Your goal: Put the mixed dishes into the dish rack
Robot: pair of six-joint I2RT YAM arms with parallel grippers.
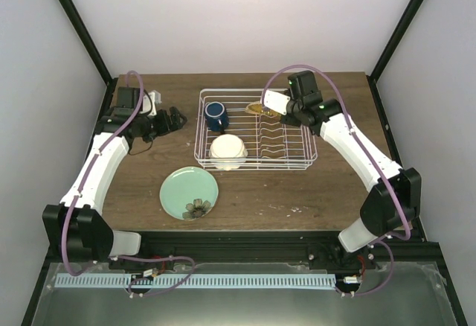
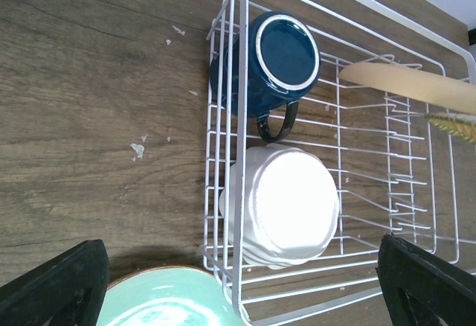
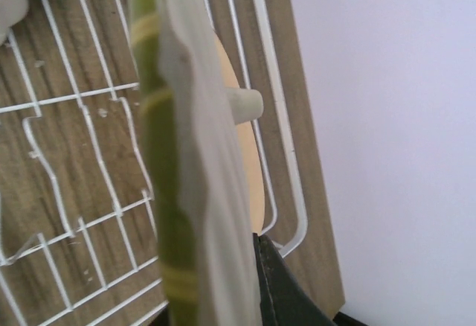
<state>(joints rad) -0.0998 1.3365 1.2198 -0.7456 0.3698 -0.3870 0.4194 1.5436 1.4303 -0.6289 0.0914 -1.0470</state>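
Observation:
The white wire dish rack [image 1: 294,164] stands mid-table. In it the dark blue mug [image 1: 216,115] lies at the far left, and the white scalloped dish [image 1: 227,151] sits upside down at the near left. My right gripper [image 1: 277,105] is shut on the orange-yellow plate [image 1: 256,108] and holds it on edge over the rack's far side. In the right wrist view the plate [image 3: 193,177] fills the middle, with one dark finger [image 3: 279,289] pressed against it. The mint-green plate [image 1: 189,192] lies on the table in front of the rack. My left gripper [image 1: 175,117] is open and empty, left of the rack.
The left wrist view shows the mug [image 2: 271,62], the white dish [image 2: 286,207], the green plate's edge [image 2: 171,300] and the rack wall [image 2: 223,155] between wide-spread fingers [image 2: 56,289]. The small white piece at the back left is part of my left wrist. Dark frame posts flank the table.

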